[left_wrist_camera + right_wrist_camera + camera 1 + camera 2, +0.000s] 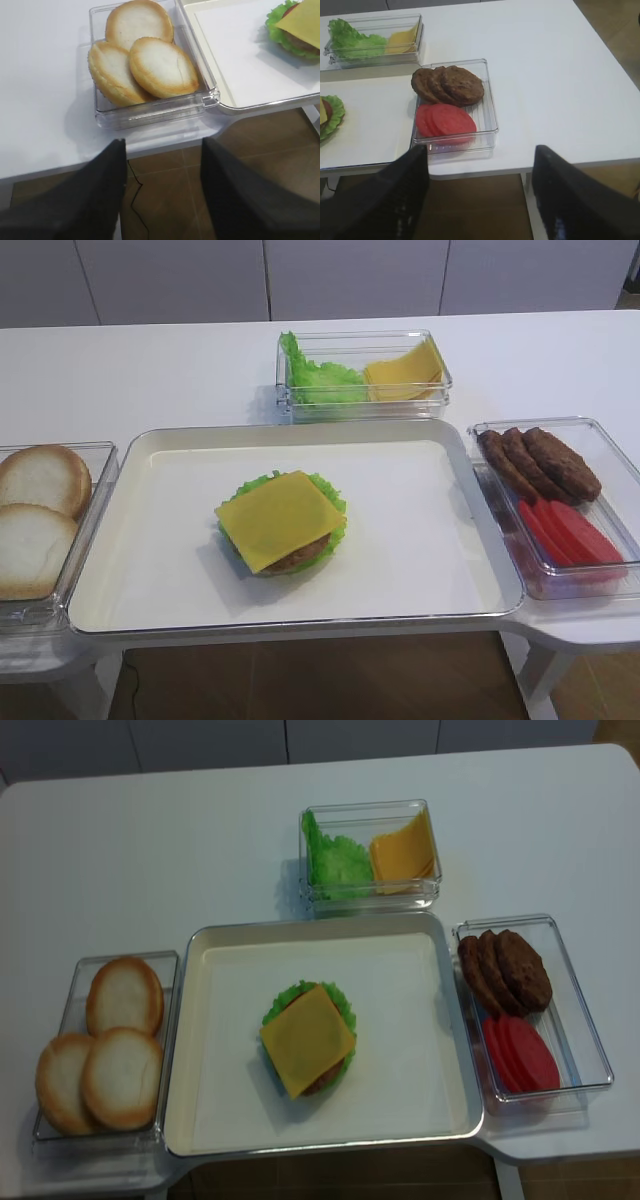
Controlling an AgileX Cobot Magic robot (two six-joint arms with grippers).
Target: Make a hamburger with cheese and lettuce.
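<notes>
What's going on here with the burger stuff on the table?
A two-armed robot is building a burger. The hamburger sits on the white tray, with a cheese slice already on top and green leaf showing around its rim. Nothing is being held now: the right gripper hangs open near the patties and tomato slices, and the left gripper hangs open by the bun halves.

staged food-prep test bench: white table (150, 360), clear ingredient bins (535, 1010), pale cabinets (320, 275)
</notes>
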